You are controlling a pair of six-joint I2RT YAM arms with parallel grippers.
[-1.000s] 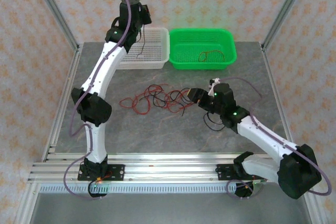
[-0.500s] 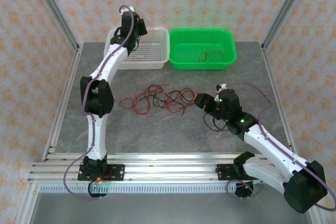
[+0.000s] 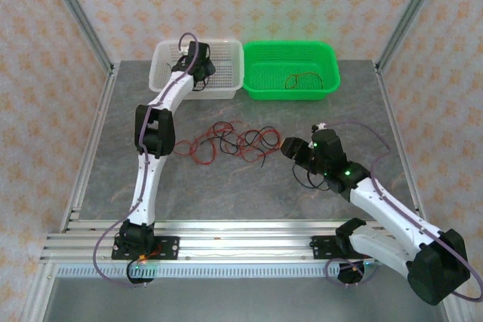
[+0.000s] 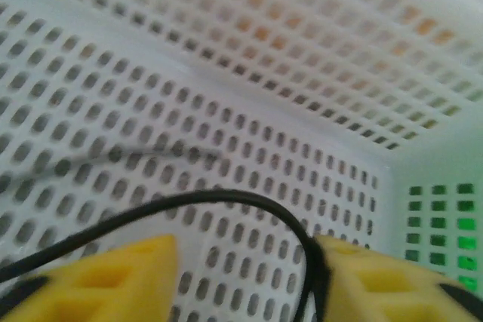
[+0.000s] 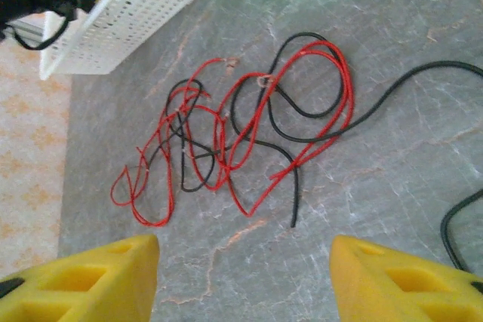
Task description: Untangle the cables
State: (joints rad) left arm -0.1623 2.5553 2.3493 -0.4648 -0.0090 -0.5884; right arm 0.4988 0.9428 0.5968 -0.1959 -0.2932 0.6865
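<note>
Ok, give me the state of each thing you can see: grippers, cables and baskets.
Left gripper: open, down inside the white basket.
Right gripper: open, over the table.
Black cable: unclamped, arcing between the left gripper's fingers.
Cable tangle: red and black strands knotted together on the table.
Green basket: holds one red cable.

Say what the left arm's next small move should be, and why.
Probably lift the left gripper straight up out of the white basket: its fingers stand apart, and the black cable loops loosely between them above the basket floor, so it seems released.
</note>
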